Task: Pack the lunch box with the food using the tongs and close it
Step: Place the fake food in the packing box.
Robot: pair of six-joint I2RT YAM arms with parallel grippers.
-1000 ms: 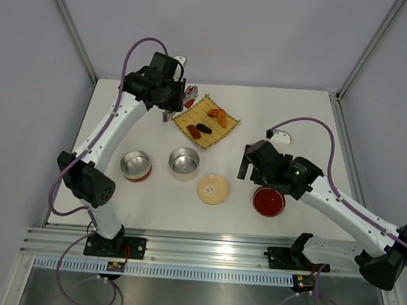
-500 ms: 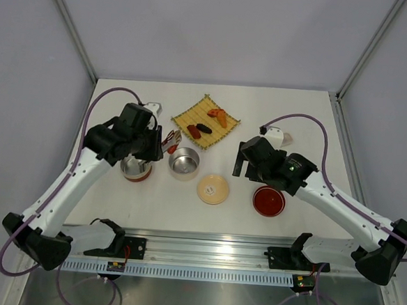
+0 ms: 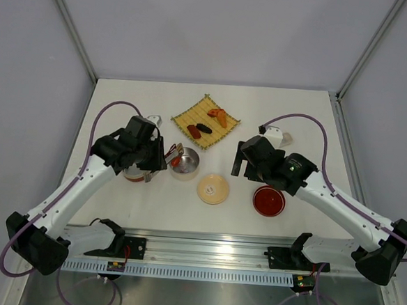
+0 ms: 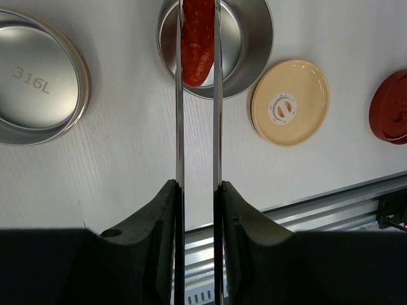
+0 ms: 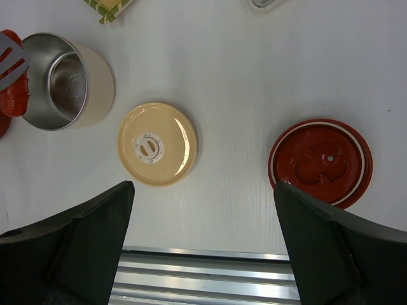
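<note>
My left gripper point(image 3: 158, 156) point(image 4: 198, 190) is shut on the long silver tongs point(image 4: 179, 121) point(image 3: 173, 151). The tong tips pinch a red sausage-shaped food piece point(image 4: 198, 41) point(image 3: 177, 162) point(image 5: 13, 95) over the open steel lunch box point(image 4: 254, 38) point(image 3: 189, 170) point(image 5: 63, 79). The box's cream lid point(image 3: 213, 189) point(image 4: 290, 101) point(image 5: 157, 143) lies flat to its right. More food, orange point(image 3: 218, 114), dark point(image 3: 204, 128) and red-brown point(image 3: 194, 131), rests on the woven mat point(image 3: 222, 131). My right gripper point(image 3: 243, 162) point(image 5: 203, 190) hangs open and empty above the table right of the cream lid.
A second steel tin point(image 4: 38, 82) with a red-brown outside point(image 3: 135, 174) stands left of the lunch box, partly under my left arm. A red lid point(image 3: 268, 201) point(image 5: 320, 162) lies at the right. A translucent case point(image 3: 281, 138) sits behind my right arm.
My left arm has swung from the mat's far left corner toward me, carrying the tongs and red piece to above the lunch box. The right gripper shifted slightly left.
</note>
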